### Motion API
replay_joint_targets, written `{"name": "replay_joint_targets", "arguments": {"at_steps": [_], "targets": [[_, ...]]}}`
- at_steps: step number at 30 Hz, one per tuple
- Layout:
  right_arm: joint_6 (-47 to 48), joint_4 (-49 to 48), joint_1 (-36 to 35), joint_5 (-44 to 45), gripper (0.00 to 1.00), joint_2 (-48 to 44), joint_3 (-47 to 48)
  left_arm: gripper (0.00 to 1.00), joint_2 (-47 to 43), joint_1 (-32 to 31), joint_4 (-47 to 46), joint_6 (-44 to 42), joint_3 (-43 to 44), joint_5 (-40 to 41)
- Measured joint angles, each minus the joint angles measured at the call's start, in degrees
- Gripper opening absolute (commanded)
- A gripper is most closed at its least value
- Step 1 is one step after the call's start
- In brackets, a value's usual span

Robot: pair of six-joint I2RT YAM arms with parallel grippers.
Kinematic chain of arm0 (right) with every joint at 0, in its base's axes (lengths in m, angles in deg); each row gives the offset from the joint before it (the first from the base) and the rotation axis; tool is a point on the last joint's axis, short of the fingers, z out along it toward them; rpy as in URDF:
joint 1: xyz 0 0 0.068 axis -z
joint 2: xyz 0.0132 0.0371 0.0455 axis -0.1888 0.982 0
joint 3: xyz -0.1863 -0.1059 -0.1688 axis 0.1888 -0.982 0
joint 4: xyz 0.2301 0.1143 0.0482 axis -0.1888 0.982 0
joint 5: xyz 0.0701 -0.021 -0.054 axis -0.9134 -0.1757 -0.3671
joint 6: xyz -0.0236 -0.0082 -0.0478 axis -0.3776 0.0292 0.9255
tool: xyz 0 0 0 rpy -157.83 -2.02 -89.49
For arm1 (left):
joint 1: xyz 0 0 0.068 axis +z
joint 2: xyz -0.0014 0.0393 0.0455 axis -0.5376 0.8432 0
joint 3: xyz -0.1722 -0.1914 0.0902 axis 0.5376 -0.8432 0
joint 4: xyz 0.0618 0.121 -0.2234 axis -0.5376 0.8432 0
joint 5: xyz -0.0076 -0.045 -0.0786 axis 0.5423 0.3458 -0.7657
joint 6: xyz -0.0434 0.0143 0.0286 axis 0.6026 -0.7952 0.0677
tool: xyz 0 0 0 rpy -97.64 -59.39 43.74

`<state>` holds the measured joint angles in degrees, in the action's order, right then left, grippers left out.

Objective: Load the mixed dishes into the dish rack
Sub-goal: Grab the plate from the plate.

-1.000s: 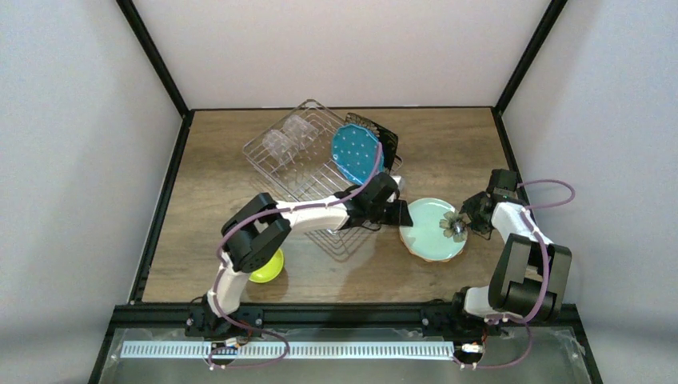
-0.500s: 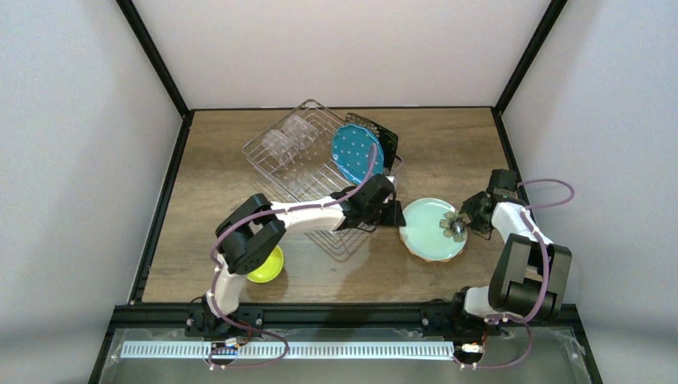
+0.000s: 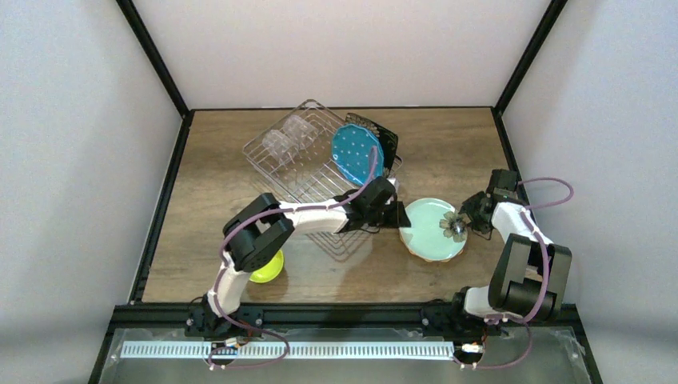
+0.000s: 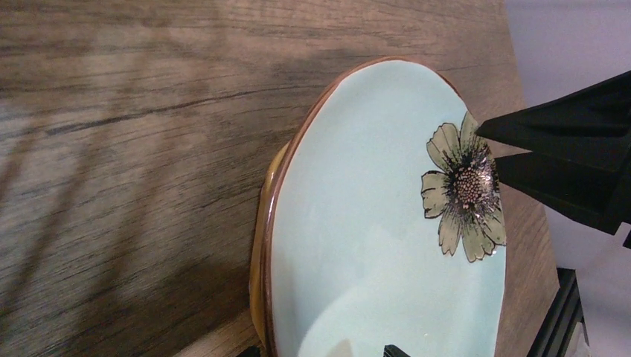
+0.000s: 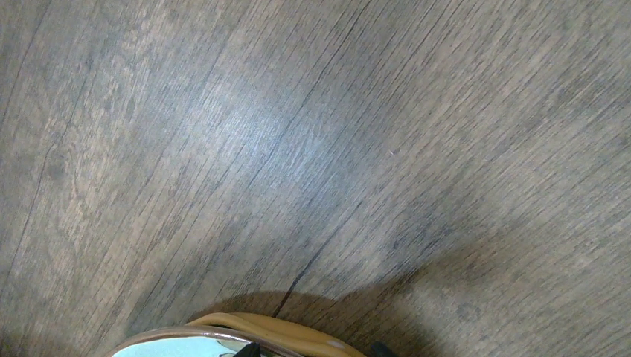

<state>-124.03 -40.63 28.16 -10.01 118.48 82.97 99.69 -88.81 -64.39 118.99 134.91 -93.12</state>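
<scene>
Glass (image 3: 284, 138), teal plate (image 3: 356, 152), black plate (image 3: 385, 136): racked. Left pincer (image 3: 399, 214) and right pincer (image 3: 461, 226), both spread, flank the mint plate (image 3: 428, 232); bowl (image 3: 269, 269) waits.

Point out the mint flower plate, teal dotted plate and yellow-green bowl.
mint flower plate (image 3: 424, 228), top view, bare glaze.
teal dotted plate (image 3: 355, 152), top view, face centre.
yellow-green bowl (image 3: 272, 270), top view, visible edge.

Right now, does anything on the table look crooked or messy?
The dish rack sits crooked, turned at an angle to the edges of the table. The mint flower plate lies on an orange plate whose rim peeks out on one side. Nothing looks spilled or broken.
</scene>
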Motion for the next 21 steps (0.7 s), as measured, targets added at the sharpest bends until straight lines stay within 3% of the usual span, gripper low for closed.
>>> {"name": "replay_joint_targets", "arguments": {"at_steps": [21], "targets": [[0.74, -2.29, 0.35, -1.09, 0.83, 0.9, -0.42, 0.94, 0.5, -0.22, -5.55, 3.3, -1.81, -2.91]]}}
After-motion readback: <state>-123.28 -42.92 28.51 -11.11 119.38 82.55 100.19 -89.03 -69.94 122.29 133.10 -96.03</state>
